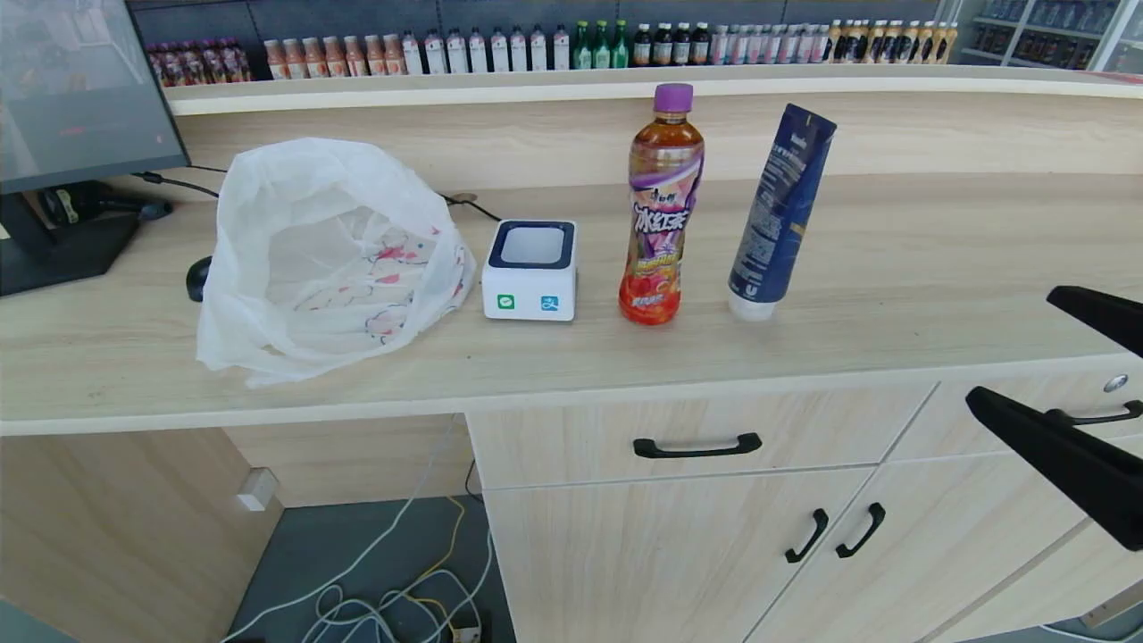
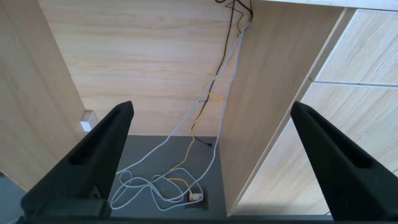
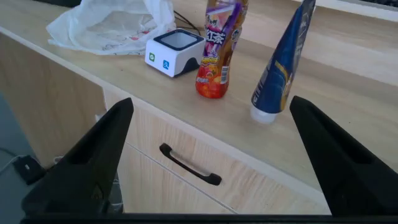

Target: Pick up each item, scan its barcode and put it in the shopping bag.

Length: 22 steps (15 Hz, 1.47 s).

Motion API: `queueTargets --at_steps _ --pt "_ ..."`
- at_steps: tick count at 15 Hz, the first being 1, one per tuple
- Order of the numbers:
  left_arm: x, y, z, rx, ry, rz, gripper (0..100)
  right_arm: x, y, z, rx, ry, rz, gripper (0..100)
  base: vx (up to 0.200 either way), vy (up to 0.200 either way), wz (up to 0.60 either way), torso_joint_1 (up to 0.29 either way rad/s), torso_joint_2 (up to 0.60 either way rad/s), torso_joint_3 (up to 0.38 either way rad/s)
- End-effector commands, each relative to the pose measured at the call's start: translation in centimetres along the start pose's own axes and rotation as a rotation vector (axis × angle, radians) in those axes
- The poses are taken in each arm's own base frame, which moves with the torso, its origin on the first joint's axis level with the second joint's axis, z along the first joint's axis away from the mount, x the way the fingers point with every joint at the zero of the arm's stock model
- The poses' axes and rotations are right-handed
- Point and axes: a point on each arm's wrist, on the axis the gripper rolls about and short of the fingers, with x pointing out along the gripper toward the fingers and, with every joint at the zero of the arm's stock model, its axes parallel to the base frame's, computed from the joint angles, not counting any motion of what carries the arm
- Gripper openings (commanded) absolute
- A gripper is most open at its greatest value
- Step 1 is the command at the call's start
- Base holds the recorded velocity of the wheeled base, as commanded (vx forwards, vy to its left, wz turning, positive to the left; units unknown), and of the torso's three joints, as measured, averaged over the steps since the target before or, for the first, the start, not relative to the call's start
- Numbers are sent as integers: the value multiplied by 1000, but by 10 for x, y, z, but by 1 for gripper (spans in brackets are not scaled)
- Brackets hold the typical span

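On the wooden counter (image 1: 938, 268) stand, from left to right, a white plastic shopping bag (image 1: 330, 259) with its mouth open, a small white barcode scanner (image 1: 530, 270), a tea bottle (image 1: 661, 205) with a purple cap, and a dark blue tube (image 1: 780, 214) upright on its white cap. My right gripper (image 1: 1013, 346) hangs open in front of the counter edge, right of the tube, holding nothing. Its wrist view shows the bag (image 3: 106, 25), scanner (image 3: 174, 53), bottle (image 3: 217, 50) and tube (image 3: 283, 62) beyond the right gripper (image 3: 211, 104). My left gripper (image 2: 211, 109) is open and empty, low by the gap under the counter.
A monitor (image 1: 80, 89) and a black mouse (image 1: 198, 279) sit at the counter's left end. Drawers and doors with black handles (image 1: 696, 445) run below the counter edge. Cables (image 2: 168, 180) lie on the floor in the gap. A raised ledge backs the counter.
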Motion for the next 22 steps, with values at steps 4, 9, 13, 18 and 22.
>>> queueTargets --at_steps 4,9,13,18,22 --pt "0 0 0 0 0 1 100 54 30 -1 -14 100 5 100 0 0 0 0 0 0" --pt "0 0 0 0 0 1 100 103 75 9 50 127 -96 100 0 0 0 0 0 0" --pt "0 0 0 0 0 1 100 149 104 -12 178 -7 -276 100 0 0 0 0 0 0" --pt "0 0 0 0 0 1 100 176 107 -18 128 -33 -319 100 0 0 0 0 0 0" --pt "0 0 0 0 0 1 100 195 112 -21 130 -43 -326 100 0 0 0 0 0 0"
